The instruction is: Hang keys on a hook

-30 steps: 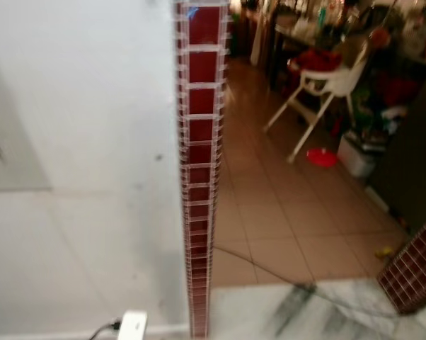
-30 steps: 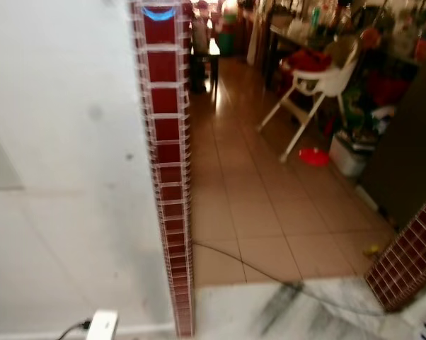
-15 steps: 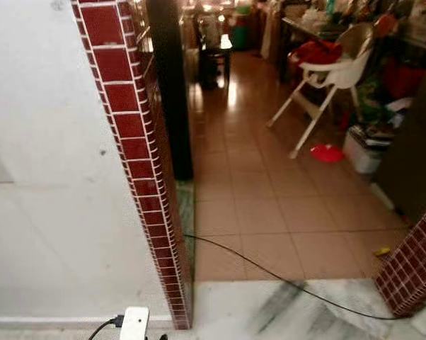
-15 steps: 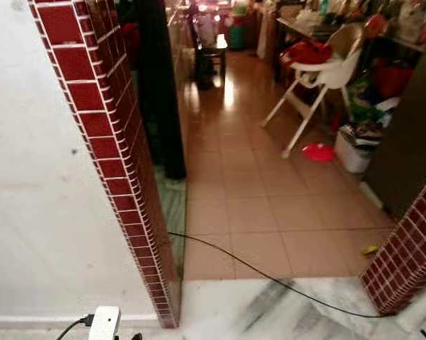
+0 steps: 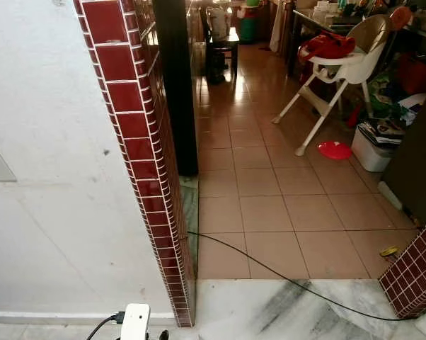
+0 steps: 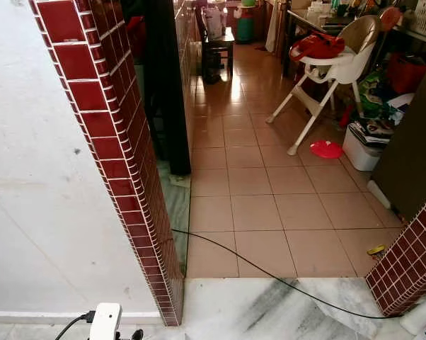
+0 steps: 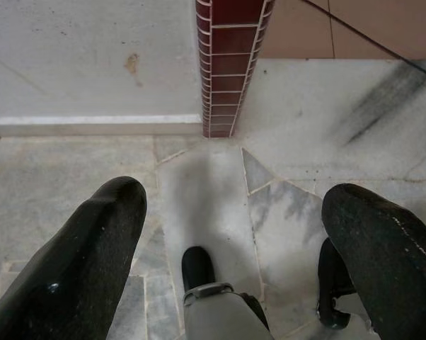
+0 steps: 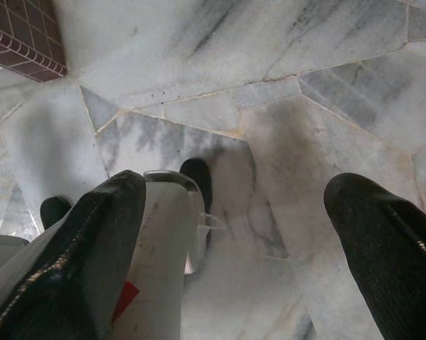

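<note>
The robot is facing a red-tiled pillar (image 5: 139,170) with a white wall (image 5: 50,212) on its left. A tiled corridor is stretching away on the right, where a black cable (image 5: 284,273) is crossing the floor near a high chair (image 5: 337,67). Left gripper (image 7: 234,234) and right gripper (image 8: 234,227) are hanging over marble floor (image 8: 220,64), fingers spread wide, holding nothing

tiled floor (image 5: 269,212); black cable (image 5: 284,273) across it; red dish (image 5: 335,149); high chair (image 5: 333,78)
</note>
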Tool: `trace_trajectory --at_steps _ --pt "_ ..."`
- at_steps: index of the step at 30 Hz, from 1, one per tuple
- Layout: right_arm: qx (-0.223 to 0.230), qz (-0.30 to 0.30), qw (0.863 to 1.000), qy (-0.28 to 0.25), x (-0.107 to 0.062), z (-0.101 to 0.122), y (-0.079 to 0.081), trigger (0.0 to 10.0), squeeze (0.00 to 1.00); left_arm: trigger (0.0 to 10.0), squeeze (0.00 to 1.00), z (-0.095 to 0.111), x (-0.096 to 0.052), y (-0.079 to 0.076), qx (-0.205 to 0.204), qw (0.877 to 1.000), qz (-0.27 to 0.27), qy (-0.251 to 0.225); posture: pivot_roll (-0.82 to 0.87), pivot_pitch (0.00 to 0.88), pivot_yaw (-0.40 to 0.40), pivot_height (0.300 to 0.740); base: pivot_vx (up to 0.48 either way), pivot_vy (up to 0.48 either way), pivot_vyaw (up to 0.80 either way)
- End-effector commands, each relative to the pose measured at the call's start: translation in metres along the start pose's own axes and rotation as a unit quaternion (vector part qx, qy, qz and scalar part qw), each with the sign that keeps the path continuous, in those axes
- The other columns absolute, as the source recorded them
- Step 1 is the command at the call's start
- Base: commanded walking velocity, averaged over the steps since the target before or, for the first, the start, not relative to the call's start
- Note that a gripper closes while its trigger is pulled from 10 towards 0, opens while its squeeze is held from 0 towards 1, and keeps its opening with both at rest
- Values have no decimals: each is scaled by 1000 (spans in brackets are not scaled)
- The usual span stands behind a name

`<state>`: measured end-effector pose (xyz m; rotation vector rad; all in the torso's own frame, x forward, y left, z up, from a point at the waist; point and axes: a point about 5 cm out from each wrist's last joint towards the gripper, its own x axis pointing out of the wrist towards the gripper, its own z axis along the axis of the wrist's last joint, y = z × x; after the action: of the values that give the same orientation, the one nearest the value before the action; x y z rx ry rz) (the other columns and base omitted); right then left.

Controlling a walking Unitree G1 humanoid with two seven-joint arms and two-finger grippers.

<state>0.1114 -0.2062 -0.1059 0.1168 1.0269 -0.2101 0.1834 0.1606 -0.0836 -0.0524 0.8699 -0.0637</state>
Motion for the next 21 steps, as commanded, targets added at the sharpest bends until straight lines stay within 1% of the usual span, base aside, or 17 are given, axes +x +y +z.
trace_trajectory --at_steps 1,3,4,8,21 --pt "0 -1 1000 2 0 -1 0 10000 0 10000 0 1 0 2 0 1000 3 1 -59 0 35 740 0 480 0" --pt "0 -1 1000 3 0 -2 -1 10000 0 10000 0 0 0 2 -5 1000 3 2 -59 0 35 740 0 480 0" --pt "0 -1 1000 3 0 -2 -1 10000 0 10000 0 1 0 2 0 1000 4 1 -59 0 34 740 0 480 0" --pt "0 -2 1000 3 -1 -2 -3 10000 0 10000 0 1 0 3 8 1000 7 0 -58 0 33 740 0 0 0" --pt "3 -4 1000 9 0 -2 -3 10000 0 10000 0 -1 -1 3 2 1000 10 4 -57 0 27 740 0 0 0"
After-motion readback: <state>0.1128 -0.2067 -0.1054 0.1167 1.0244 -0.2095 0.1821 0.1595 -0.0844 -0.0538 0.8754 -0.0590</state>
